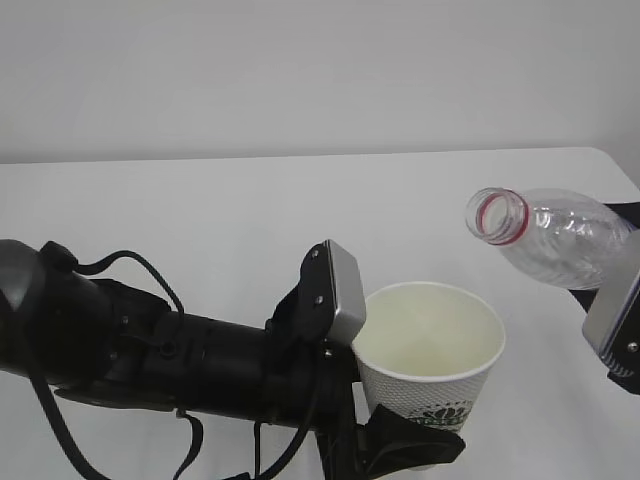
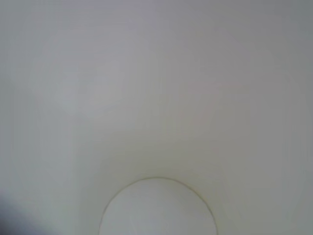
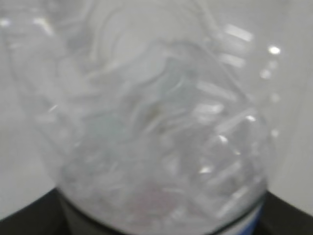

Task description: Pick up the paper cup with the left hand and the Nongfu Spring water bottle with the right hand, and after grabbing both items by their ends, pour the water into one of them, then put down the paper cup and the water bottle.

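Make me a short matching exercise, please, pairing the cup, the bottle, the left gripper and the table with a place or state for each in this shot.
Things:
1. cup
2. bottle
3. left gripper
4. table

Places or states:
A. tilted, open mouth with red ring pointing left, above and right of the cup
B. white surface behind and beneath everything
C. upright, open top, cream inside, no water visible in it
D. black, clamped round the cup's lower part

Pairs: 1-C, 2-A, 3-D, 4-B
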`<state>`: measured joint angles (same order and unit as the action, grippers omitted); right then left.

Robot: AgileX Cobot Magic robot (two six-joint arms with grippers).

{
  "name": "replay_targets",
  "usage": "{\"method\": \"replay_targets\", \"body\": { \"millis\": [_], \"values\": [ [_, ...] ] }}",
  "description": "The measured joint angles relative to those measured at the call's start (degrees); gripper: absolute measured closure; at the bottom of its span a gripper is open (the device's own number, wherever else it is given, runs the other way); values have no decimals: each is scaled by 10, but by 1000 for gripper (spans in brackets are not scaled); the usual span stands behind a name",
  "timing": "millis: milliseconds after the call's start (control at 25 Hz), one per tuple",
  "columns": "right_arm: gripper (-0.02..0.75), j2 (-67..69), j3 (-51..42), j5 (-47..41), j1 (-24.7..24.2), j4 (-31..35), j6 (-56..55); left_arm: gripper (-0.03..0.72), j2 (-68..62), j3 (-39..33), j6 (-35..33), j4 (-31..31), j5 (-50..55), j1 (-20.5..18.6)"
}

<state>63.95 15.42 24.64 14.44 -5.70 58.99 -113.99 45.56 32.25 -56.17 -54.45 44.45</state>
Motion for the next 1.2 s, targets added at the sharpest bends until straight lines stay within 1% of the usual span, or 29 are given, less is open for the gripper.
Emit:
{"method": "replay_targets", "body": {
  "millis": [1200],
  "values": [
    [272, 0, 0, 15, 0, 8, 116, 185, 0, 0, 0, 0, 0, 0]
  ]
}}
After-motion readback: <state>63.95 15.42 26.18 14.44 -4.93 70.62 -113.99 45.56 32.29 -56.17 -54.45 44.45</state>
